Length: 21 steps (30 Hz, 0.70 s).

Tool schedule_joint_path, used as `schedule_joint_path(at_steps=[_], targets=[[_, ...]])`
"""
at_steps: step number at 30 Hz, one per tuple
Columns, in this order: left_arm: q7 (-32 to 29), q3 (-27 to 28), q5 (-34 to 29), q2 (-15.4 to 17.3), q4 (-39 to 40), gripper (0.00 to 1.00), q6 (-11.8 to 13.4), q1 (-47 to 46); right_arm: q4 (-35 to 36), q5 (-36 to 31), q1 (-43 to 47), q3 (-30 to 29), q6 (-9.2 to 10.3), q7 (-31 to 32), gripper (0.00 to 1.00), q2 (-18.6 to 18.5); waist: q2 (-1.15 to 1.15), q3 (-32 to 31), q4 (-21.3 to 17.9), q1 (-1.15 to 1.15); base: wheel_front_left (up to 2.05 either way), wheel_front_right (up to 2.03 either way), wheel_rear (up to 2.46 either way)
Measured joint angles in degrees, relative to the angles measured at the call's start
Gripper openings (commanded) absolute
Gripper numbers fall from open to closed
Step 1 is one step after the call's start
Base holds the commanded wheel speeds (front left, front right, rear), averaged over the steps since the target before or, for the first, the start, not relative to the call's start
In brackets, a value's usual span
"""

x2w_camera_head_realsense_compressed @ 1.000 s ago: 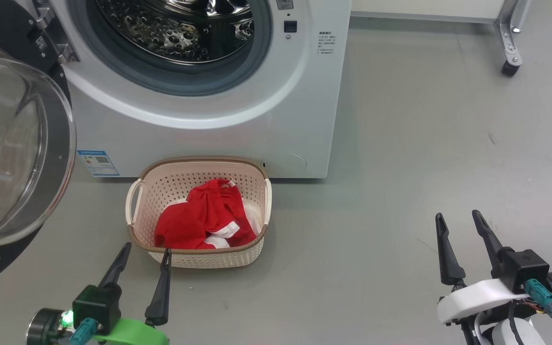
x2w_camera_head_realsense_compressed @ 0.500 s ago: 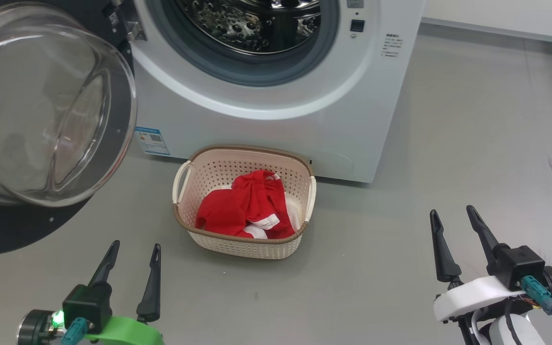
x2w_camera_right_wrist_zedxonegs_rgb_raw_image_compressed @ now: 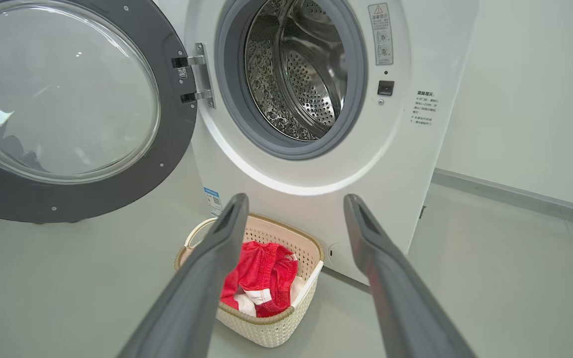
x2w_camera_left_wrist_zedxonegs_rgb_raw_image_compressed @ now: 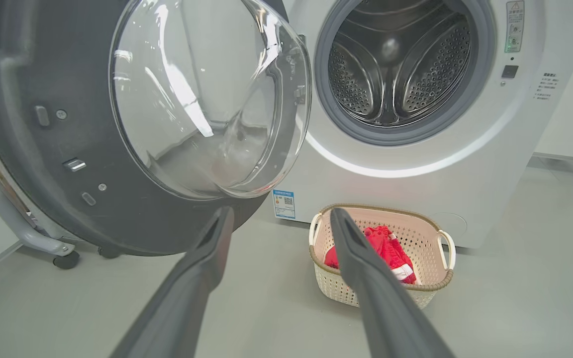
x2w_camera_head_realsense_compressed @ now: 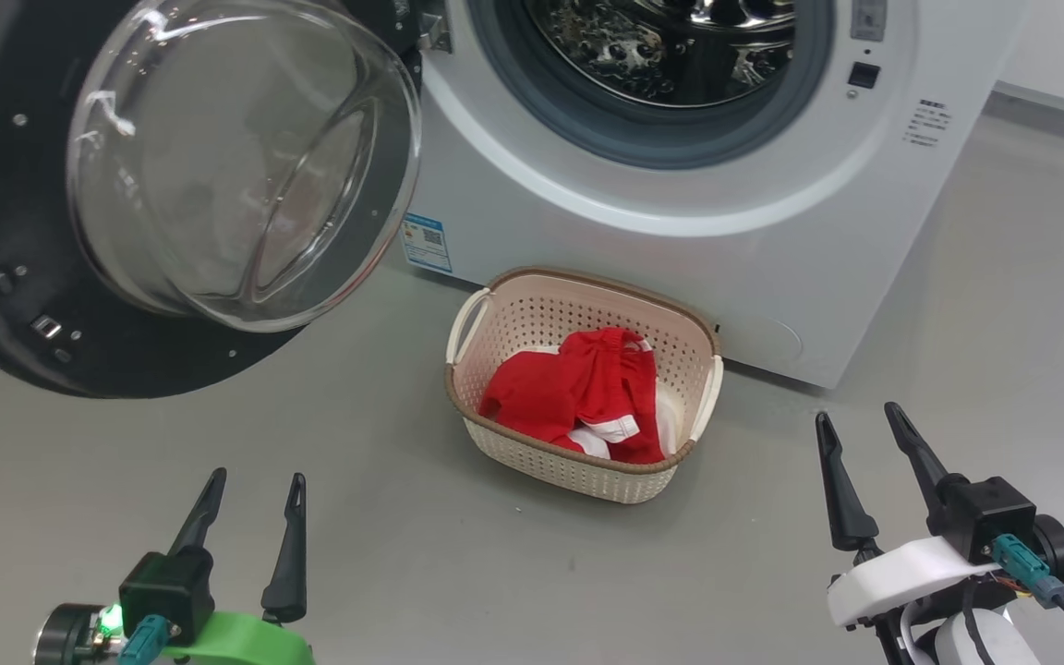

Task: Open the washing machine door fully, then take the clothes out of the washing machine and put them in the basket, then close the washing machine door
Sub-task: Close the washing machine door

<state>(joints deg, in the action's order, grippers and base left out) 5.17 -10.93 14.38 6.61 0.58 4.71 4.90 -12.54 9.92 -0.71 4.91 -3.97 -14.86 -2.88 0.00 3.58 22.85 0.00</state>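
We see the washing machine door swung wide open at the far left, its black ring and bulging glass bowl turned toward us, hinged at the left edge of the porthole. The washing machine stands at the far side of the grey floor, and its drum shows perforated steel walls through the open porthole. A small blue label sits low on its front, just right of the door's glass.

The basket rests on the floor just in front of the machine, and the clothes — red fabric with white trim — lie bunched inside it, below the brown rim.

Our left pincer hangs at the near left, above the floor, its fingers spread wide with nothing between them. Our right pincer hangs at the near right — likewise spread wide and holding nothing. Both are well apart from the basket and the door.
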Motion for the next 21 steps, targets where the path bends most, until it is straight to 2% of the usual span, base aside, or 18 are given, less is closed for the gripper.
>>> schedule_joint_path(at_steps=[10, 21], targets=[[0.0, 0.3, 0.0, 0.0, -0.2, 1.00, 0.1, 0.1, -0.9, 0.0, 0.0, 1.2, -0.10, 0.0, 1.00, 0.0, 0.00, -1.0, 5.2, 0.00, 0.00, 0.00, 0.00], [0.4, 1.0, 0.2, 0.1, -0.2, 1.00, 0.1, 0.2, -1.7, 0.0, 0.0, 1.9, -0.51, 0.0, 1.00, 0.1, 0.00, -2.0, 6.0, 0.00, 0.00, 0.00, 0.00]])
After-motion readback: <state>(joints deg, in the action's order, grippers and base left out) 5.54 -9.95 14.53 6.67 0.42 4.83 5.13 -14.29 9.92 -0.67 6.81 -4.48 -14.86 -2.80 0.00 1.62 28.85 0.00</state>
